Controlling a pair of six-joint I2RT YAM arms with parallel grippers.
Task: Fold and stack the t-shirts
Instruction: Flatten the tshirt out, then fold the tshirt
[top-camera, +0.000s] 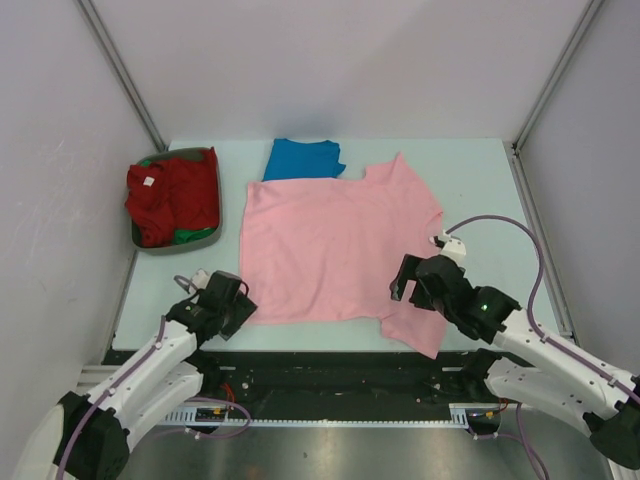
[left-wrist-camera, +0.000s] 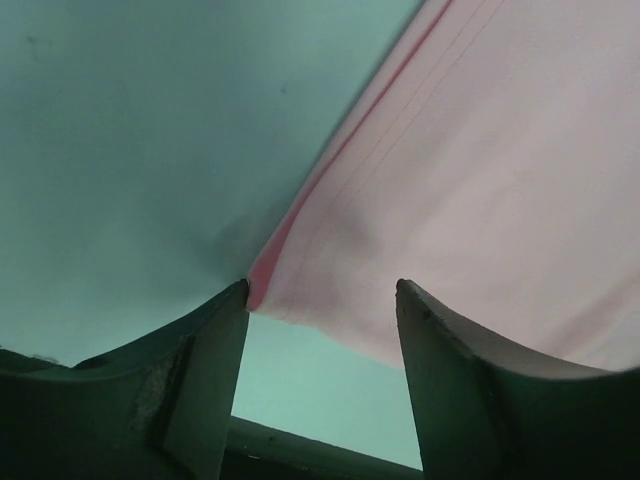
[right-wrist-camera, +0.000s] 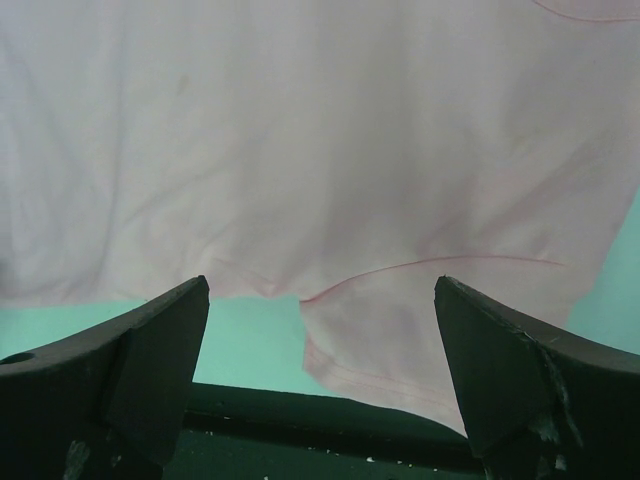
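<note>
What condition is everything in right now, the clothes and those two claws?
Pink t-shirt: unfolded, spread flat on the table.
Blue t-shirt: folded, lying at the far edge.
Red t-shirt: crumpled in the grey bin.
Grey bin: full, red cloth over something green.
Left gripper: open, at the pink t-shirt's near-left corner.
Right gripper: open, above its near-right sleeve.

A grey tray (top-camera: 219, 215) sits at my ten o'clock on the pale green table (top-camera: 470, 180). White walls (top-camera: 330, 60) stand at twelve.

Spread shirt (top-camera: 335, 245) central, folded shirt (top-camera: 303, 158) just behind, bin (top-camera: 215, 237) to left.
</note>
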